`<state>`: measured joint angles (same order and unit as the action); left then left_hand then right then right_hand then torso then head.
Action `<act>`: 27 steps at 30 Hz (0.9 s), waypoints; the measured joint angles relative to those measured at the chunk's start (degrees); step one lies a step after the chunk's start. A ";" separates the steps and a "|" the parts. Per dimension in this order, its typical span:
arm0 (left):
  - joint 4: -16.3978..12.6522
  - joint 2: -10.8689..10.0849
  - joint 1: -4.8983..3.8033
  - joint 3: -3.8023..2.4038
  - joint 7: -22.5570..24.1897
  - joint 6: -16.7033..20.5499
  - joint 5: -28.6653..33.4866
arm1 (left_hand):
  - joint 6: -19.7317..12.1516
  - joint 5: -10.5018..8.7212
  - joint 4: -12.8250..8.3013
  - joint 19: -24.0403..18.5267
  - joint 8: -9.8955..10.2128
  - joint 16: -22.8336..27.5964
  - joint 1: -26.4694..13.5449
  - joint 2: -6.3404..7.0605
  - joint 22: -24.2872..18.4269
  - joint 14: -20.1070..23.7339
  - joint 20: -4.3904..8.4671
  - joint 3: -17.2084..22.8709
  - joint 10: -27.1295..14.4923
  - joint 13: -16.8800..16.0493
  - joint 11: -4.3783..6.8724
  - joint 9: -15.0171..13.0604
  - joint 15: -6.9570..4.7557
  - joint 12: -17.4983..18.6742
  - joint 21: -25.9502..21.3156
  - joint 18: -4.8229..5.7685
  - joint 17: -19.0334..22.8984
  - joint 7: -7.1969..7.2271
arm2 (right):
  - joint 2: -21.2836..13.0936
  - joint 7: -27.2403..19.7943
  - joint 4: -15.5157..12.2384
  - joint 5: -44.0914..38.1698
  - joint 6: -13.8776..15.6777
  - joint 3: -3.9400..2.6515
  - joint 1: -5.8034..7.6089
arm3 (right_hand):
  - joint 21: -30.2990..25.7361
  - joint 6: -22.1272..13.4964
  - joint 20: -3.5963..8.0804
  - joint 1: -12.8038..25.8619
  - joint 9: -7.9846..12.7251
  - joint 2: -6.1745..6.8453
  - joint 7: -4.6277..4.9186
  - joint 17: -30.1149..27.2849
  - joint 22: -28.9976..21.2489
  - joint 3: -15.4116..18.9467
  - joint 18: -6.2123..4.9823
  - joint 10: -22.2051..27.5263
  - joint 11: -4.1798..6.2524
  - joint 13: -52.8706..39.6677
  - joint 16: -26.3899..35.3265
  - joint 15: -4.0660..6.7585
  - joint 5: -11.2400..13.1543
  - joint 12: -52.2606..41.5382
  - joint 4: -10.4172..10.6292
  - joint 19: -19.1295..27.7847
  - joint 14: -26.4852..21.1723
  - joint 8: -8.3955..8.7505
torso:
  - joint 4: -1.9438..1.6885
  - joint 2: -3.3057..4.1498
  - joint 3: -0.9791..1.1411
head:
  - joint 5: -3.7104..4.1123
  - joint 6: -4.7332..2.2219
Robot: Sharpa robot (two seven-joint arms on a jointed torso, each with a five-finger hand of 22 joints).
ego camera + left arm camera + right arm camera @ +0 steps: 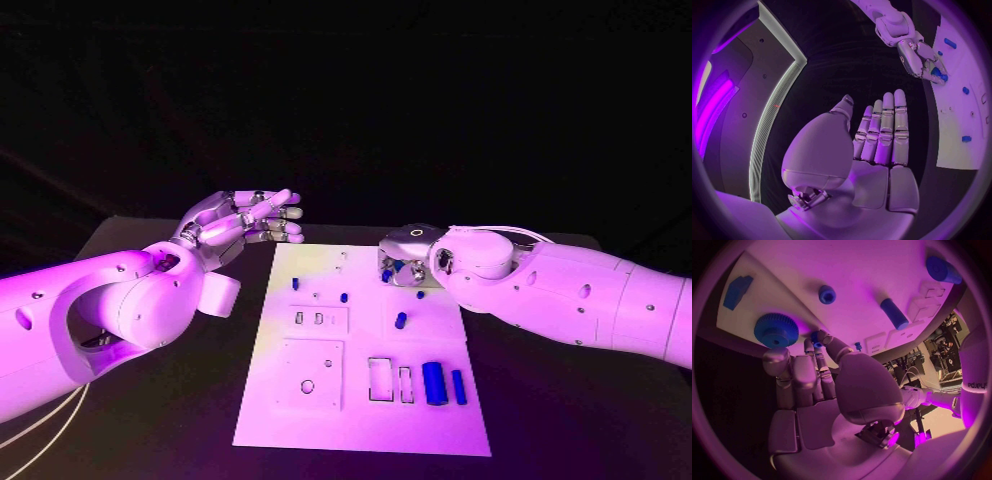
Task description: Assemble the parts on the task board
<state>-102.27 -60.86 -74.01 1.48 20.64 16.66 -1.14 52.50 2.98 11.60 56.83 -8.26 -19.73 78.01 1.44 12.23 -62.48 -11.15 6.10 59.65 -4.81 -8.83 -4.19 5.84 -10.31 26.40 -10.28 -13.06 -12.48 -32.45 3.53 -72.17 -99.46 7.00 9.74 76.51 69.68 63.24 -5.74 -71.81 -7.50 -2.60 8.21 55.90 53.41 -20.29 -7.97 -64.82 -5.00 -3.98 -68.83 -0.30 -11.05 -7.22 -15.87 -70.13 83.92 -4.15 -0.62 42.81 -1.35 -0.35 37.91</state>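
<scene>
On the task board (361,420), right hand (826,385) pinching a small upright peg (816,344); left hand (245,222) spread, empty.

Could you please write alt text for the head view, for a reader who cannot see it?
The right hand reaches down onto the far end of the white task board, at a small blue part. The left hand hovers beside the board's far left corner, fingers apart, holding nothing. More blue parts lie on the board.
</scene>
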 measured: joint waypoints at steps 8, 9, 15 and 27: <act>0.06 0.05 -0.01 0.00 -0.13 0.00 0.01 | 0.00 0.00 0.00 -0.13 0.00 0.00 0.00 0.00 0.00 0.20 -0.13 0.00 -0.20 0.07 -0.20 0.06 0.20 0.00 0.00 0.00 -0.06 0.00 | -0.03 -0.03 -0.15 0.02 0.90 0.05 -0.11 | 0.53 1.09 0.00 0.24 -0.44 -0.64 -0.29 0.31 1.12 -2.05 0.58 -0.68 0.05 -0.06 -0.62 0.22 1.44 -0.22 0.34 0.01 0.22 -0.45 | 0.00 -0.01 -0.01 | 0.13 -0.03; 0.07 0.05 -0.01 0.00 -0.15 0.00 0.01 | 0.00 0.00 0.00 -0.21 0.00 0.00 0.00 0.00 0.00 0.20 -0.21 0.00 -0.20 0.07 -0.20 0.06 0.20 0.00 0.00 0.00 -0.06 0.00 | -0.05 -0.03 -0.23 0.05 1.10 0.05 -0.11 | 0.53 1.09 0.00 0.28 -0.44 -0.68 -0.29 0.31 1.12 -2.06 0.63 -0.81 0.17 -0.07 -0.65 0.22 1.44 -0.22 0.34 0.01 0.22 -0.43 | 0.00 -0.01 -0.03 | 0.14 -0.05; 0.36 0.12 -0.01 0.00 -0.26 0.00 0.01 | 0.00 0.00 0.00 -0.21 0.22 0.00 0.00 0.00 -0.06 0.20 -0.21 0.00 -0.20 0.07 -0.20 0.05 0.20 0.00 0.00 0.00 -0.11 0.01 | -0.19 0.09 -1.30 0.35 2.82 -0.03 -0.11 | 0.53 1.26 0.01 1.45 -0.46 -0.50 -0.47 0.66 1.54 -1.70 0.63 -1.51 0.80 -0.10 -0.99 0.22 1.88 -0.22 0.81 0.01 0.22 -0.34 | -0.03 -0.04 -0.07 | 0.04 -0.33; 0.84 0.22 -0.02 0.00 -0.43 0.00 0.21 | 0.00 0.00 0.00 -0.21 0.22 0.00 0.00 0.00 -0.05 0.20 -0.21 0.00 -0.20 0.11 -0.20 0.05 0.20 0.00 0.00 0.00 -0.11 0.01 | 3.37 1.66 0.88 0.95 9.03 -0.46 0.43 | 0.80 1.26 0.01 1.93 -0.49 -0.03 -0.48 0.91 1.94 -2.58 0.62 -1.62 0.90 -0.07 -1.24 0.22 2.00 0.00 1.69 -0.40 0.22 -0.41 | -0.20 0.05 -0.14 | -0.48 -1.15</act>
<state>-101.43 -60.63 -74.03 1.48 20.20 16.66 -0.93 52.50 2.98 11.60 56.62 -8.05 -19.73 78.01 1.44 12.18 -62.28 -11.36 6.10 59.44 -4.71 -9.03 -4.14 6.04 -10.31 26.40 -10.27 -13.17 -12.47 -29.08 5.19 -71.29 -98.51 16.03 9.28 76.94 70.48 64.51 -5.73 -69.88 -7.98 -2.63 7.73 56.81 55.34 -22.87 -7.35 -66.44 -4.10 -4.04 -70.07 -0.08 -9.04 -7.22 -14.18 -70.53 84.13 -4.56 -0.82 42.87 -1.49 -0.83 36.75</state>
